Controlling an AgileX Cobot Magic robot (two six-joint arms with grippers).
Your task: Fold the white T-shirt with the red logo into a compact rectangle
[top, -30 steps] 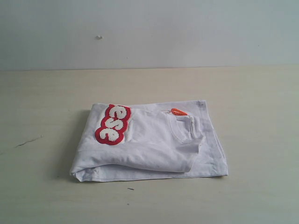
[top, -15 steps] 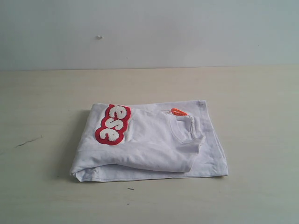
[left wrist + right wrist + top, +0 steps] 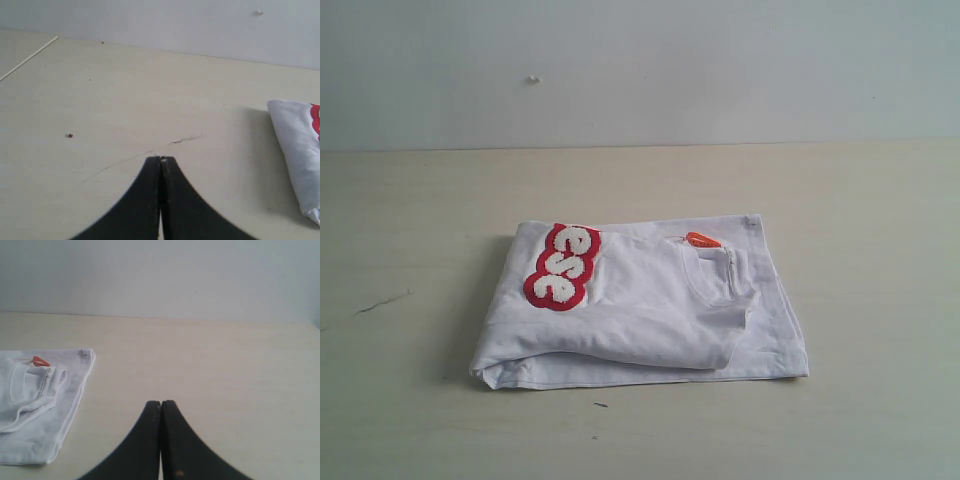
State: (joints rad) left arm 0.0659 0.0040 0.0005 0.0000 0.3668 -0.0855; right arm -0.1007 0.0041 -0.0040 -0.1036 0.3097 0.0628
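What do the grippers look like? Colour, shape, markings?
The left gripper and right gripper look alike: two matte black fingers each, broad at the base, curving inward to slim tips. No cables, labels or markings visible. Arms out of frame.

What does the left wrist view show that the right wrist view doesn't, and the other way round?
Only the left wrist view: the shut left end effector, a sliver of the red patch, and a thin dark scratch on the table. Only the right wrist view: the shut right end effector, the orange neck tag and the collar. Both: part of the folded white T-shirt lying on the pale table, apart from either end effector, with the wall behind.
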